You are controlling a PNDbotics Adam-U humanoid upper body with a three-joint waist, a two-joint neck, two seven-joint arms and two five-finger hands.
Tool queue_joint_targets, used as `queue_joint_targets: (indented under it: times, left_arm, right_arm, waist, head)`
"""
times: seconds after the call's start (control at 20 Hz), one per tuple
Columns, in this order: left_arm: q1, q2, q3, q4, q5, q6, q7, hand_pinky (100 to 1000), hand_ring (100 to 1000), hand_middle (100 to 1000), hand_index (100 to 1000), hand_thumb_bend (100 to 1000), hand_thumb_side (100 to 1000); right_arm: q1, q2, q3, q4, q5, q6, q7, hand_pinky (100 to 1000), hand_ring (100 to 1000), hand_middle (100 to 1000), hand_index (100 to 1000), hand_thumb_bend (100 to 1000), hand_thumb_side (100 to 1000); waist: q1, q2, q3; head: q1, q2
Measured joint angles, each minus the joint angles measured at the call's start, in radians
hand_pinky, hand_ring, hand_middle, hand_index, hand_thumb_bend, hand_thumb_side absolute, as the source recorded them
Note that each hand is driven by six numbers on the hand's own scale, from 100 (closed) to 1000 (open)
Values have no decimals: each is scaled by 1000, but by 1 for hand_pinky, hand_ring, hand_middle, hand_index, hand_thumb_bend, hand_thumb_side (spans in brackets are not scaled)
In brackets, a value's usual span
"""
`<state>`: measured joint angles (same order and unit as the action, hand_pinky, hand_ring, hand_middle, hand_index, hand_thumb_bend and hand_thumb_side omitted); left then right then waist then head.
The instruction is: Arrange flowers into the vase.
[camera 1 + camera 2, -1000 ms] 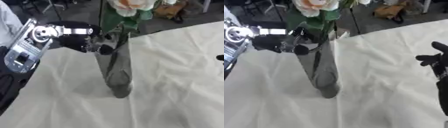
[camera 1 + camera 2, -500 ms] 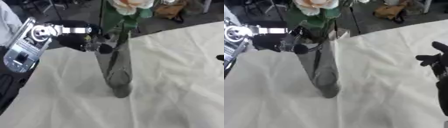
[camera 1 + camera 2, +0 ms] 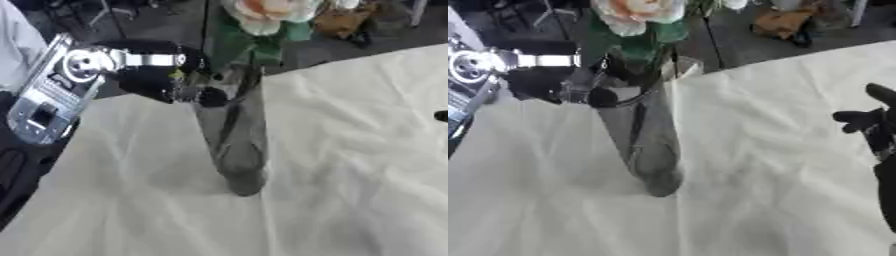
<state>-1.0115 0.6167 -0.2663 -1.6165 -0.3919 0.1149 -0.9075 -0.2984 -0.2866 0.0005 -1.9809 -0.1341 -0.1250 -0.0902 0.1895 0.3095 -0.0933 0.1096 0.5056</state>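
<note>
The left hand (image 3: 171, 82) was at the rim of the tall clear vase (image 3: 232, 145), its fingers spread open at the glass near the mouth. A pale flower (image 3: 262, 12) with green leaves stood in the vase, which stood upright on the white cloth (image 3: 350, 150). The right hand (image 3: 877, 125) hung relaxed at the right edge, apart from the vase.

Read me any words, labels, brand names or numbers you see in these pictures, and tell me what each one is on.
None can be read. The glass vase and the flower in it carry no print, and neither does the white tablecloth. The left hand at the vase's rim and the right hand show no legible marking either.
</note>
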Motion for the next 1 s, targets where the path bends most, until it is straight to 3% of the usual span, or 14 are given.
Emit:
queue_joint_targets:
  times: [1.0]
  left_arm:
    - [7, 48, 84, -1, -17, 27, 31, 974, 942, 963, 1000, 643, 1000]
  right_arm:
    - [8, 0, -7, 0, -2, -7, -8, 882, 704, 471, 853, 100, 772]
  waist:
    - [-6, -14, 12]
  head:
    - [2, 4]
